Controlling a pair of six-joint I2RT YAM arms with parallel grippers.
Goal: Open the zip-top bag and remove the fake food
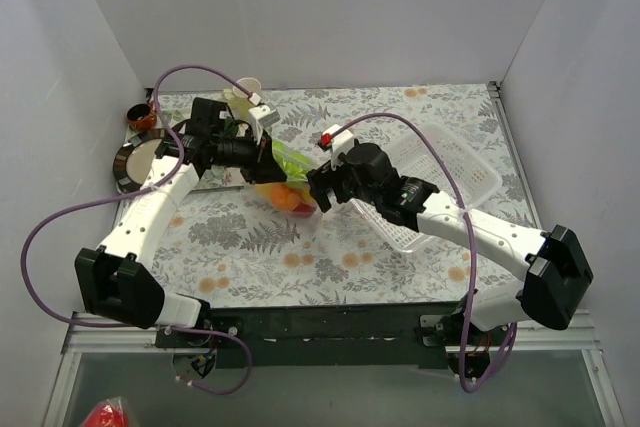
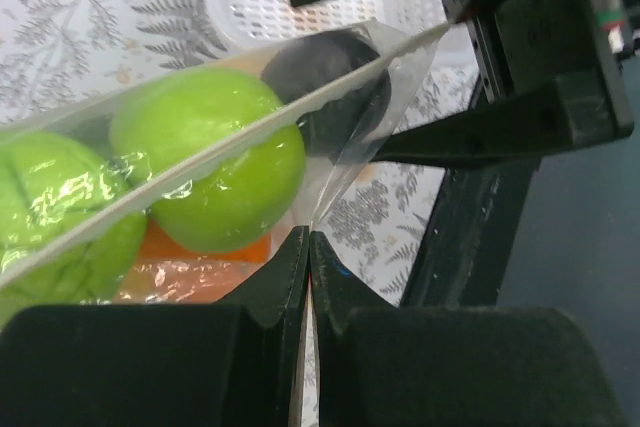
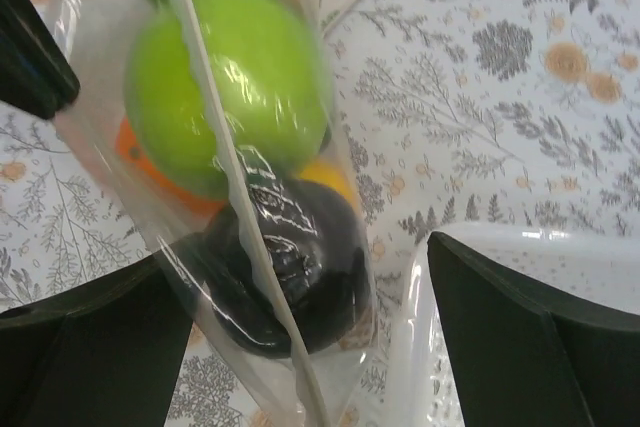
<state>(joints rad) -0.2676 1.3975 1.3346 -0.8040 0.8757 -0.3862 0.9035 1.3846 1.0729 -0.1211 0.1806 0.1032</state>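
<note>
1. Table [image 1: 300, 257]: covered by a fern-and-flower cloth. Both arm bases stand at its near edge.
2. Left gripper [image 2: 305, 267]: fingers pressed together, pinching a fold of clear film from the zip-top bag [image 1: 288, 185].
3. Right gripper [image 3: 302, 257]: fingers spread wide. The bag hangs in the gap between them, and its film lies against the left finger.
4. Zip-top bag: at mid-table between the two grippers, just beside the basket's near-left corner. Its sealing strip runs across the contents. Whether it is sealed cannot be told.
5. Fake food [image 2: 215, 162]: all inside the bag. There are glossy green rounds, a dark piece [image 3: 290, 267] and orange [image 2: 200, 247] below, with yellow and red also showing from above.
6. White slotted basket [image 1: 455, 162]: to the right, under the right arm.
7. Round dark-rimmed dish [image 1: 135, 159]: at the far left.
8. Brown mug [image 1: 140, 115]: behind the dish.
9. Cream cup [image 1: 245, 89]: at the far edge.
</note>
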